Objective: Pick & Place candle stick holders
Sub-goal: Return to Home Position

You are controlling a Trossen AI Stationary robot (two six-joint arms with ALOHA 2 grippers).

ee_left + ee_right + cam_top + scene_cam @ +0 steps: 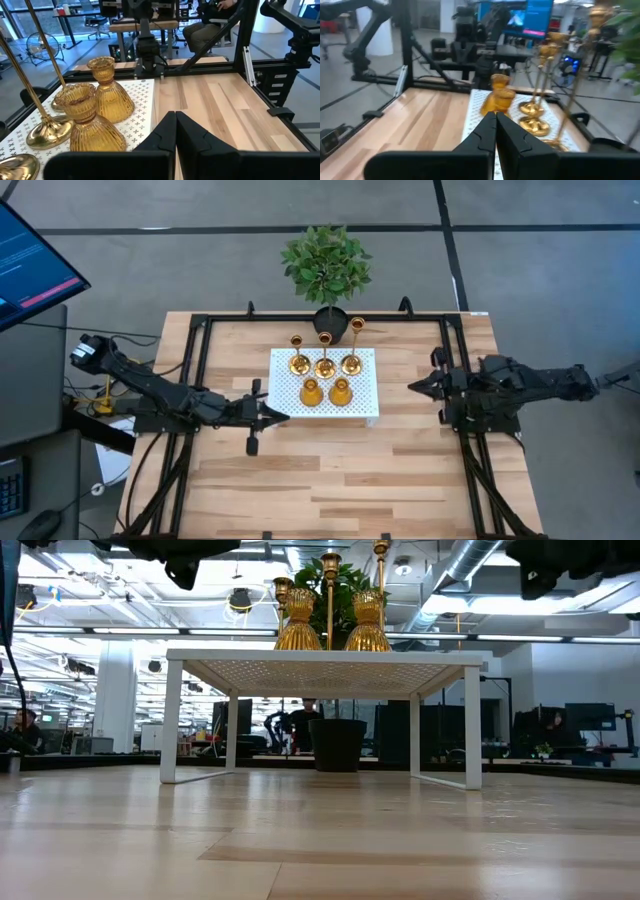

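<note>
The table, pale wood planks, fills the foreground of the low view and carries everything else. The left arm lies over its left side and the right arm over its right, both pointing inward. The tray, white, perforated and raised on legs, sits mid-table toward the far edge. The plant stands just behind it. The left gripper hangs just beside the tray's near left corner, fingers pressed together on nothing. The right gripper is near the tray's right edge, not touching it, also closed and empty. All five gold holders stand on the tray. Three tall holders form a back row, and two short holders stand side by side in front.
</note>
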